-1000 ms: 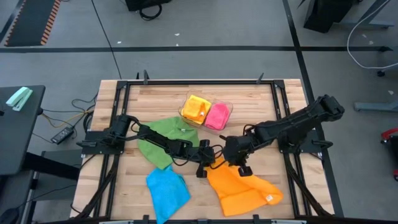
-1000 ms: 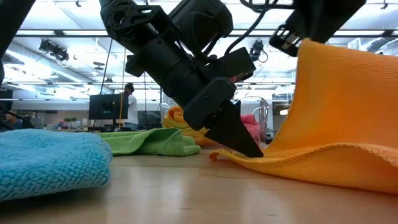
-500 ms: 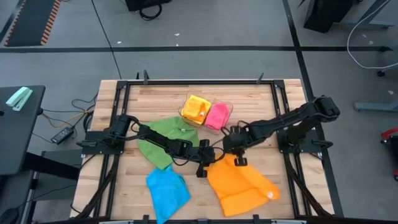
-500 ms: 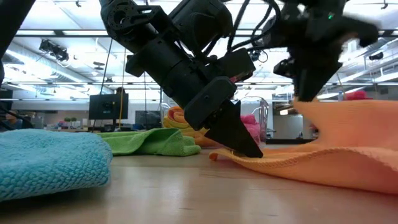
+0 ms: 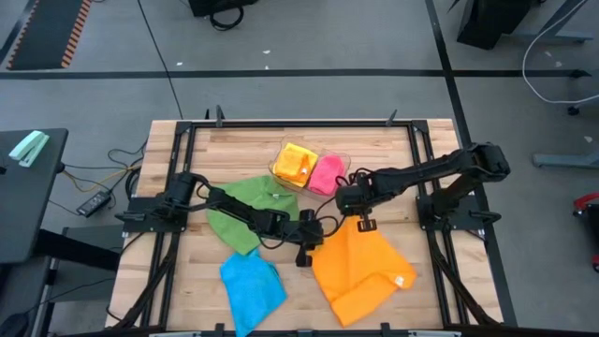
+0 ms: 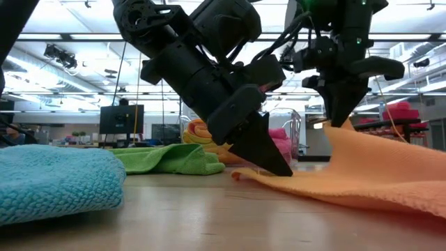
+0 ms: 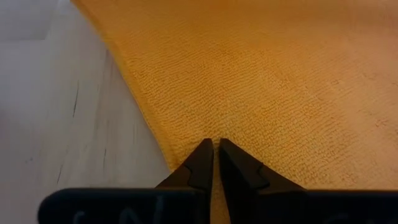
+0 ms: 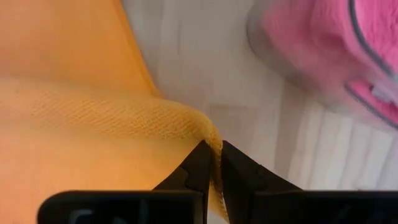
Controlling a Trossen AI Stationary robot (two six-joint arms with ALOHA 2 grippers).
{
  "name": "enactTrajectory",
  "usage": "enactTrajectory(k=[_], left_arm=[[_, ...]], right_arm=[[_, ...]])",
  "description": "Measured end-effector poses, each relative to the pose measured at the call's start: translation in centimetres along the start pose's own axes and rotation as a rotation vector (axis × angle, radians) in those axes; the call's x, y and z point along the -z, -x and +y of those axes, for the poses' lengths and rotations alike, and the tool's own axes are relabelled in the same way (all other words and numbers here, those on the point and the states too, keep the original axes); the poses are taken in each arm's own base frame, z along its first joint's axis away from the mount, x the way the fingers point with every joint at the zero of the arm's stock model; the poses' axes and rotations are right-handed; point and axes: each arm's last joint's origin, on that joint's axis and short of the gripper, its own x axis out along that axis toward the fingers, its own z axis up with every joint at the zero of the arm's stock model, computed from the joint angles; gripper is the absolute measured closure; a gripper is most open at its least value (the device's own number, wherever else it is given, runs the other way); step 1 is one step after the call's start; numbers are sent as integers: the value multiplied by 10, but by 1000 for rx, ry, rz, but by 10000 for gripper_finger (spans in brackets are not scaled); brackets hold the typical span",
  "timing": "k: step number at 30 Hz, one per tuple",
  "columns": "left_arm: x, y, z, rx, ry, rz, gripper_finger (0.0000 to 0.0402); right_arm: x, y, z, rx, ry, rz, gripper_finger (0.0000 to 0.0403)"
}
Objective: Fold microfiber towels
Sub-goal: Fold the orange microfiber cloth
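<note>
Fingers of both arms pinch orange towel (image 5: 360, 270): left (image 5: 312, 247) at table, right (image 5: 357, 220) raised.

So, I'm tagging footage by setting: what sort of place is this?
Probably a robotics lab or workshop: a framed wooden table on a grey floor, loose floor cables, and ceiling-lit benches with a monitor behind.

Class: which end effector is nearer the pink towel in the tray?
The right. The right end effector grips the orange towel at its corner just beside the pink towel. The left end effector pins the orange towel's edge farther away.
</note>
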Motion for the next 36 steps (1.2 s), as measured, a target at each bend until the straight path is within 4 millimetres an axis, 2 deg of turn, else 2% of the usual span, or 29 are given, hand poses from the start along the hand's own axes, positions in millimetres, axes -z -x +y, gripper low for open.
enactTrajectory(k=[7,14,17,23,28,33,36], left_arm=[[3,10,2,-16,59,96,359],[1,23,3,-25,85,153,366],[3,24,3,-32,114,185,369],[6,26,5,-43,148,224,363],[5,33,5,-57,125,238,367],[4,40,-2,-75,101,249,373],[4,40,-5,-87,81,237,370]], right_arm=[[4,-1,-7,3,-12,38,363],[3,-1,-7,3,64,27,358],[3,-1,-7,6,72,28,338],[3,-1,-8,32,35,27,271],[-1,-4,9,-101,19,-41,236],[5,-19,40,-168,90,-107,231],[9,-21,59,-189,102,-121,231]])
